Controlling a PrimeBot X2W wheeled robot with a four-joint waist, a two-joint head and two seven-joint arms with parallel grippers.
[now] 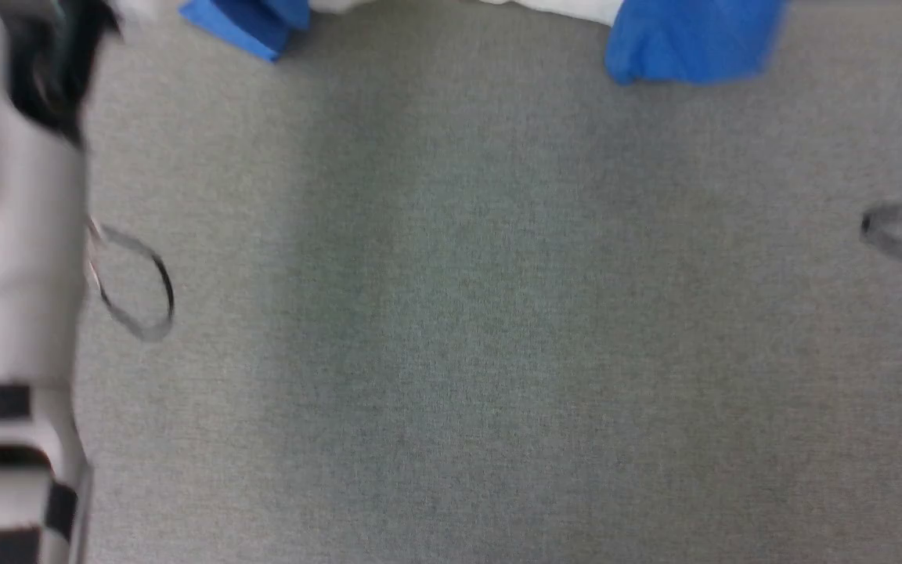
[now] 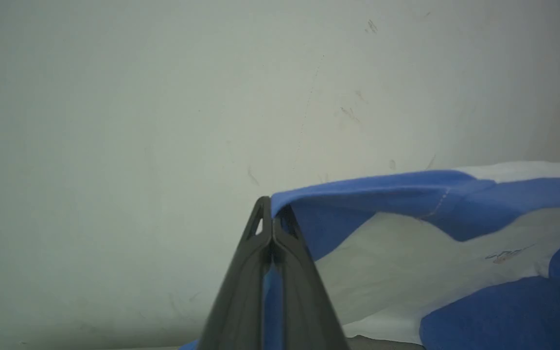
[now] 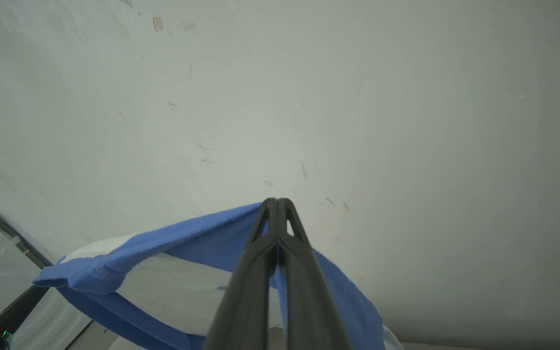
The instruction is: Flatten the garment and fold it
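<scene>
White garment (image 2: 406, 253) with blue sleeves held up taut before a pale scuffed wall (image 2: 163, 97), blurred at the head view's top over the grey tabletop (image 1: 459, 313), left hand (image 2: 271, 206) clamped on one blue edge, right hand (image 3: 277, 204) clamped on another

L claw (image 2: 272, 214) tight on garment (image 2: 406, 253) blue sleeve edge, pale wall (image 2: 163, 97) behind

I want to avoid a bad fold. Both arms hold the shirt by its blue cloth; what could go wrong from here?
The left fingers pinch only a thin blue edge of the garment; it may slip out. Between them and the right fingers the cloth is nearly taut, but it may still land creased on the grey surface.
</scene>
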